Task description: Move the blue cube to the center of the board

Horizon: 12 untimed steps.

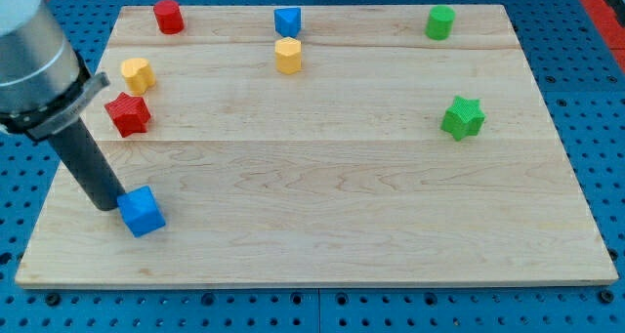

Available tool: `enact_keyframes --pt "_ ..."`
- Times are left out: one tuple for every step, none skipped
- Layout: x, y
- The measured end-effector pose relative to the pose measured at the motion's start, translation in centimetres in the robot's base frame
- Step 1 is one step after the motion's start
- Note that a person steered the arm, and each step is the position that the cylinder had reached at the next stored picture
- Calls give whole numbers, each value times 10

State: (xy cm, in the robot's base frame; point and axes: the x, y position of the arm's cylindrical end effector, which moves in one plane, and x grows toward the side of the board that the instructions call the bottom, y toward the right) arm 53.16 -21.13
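my tip (107,204) touching blue cube (142,212) on its left | cube near board (322,226) bottom-left corner | bare rod, nothing pinched

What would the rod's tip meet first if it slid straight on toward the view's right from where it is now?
My tip sits just at the left of the blue cube, apparently touching it, so the cube comes first. Beyond it, the board looks free toward the right edge, though depth is hard to judge.
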Motion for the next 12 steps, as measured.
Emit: enact_keyframes --pt "14 20" --pt "38 -3" --pt "43 7" --pt "41 13" --pt "39 15" --pt "38 15" --pt "38 15" --pt "38 17" --pt "38 30" --pt "38 40" --pt "38 53" --pt "38 72"
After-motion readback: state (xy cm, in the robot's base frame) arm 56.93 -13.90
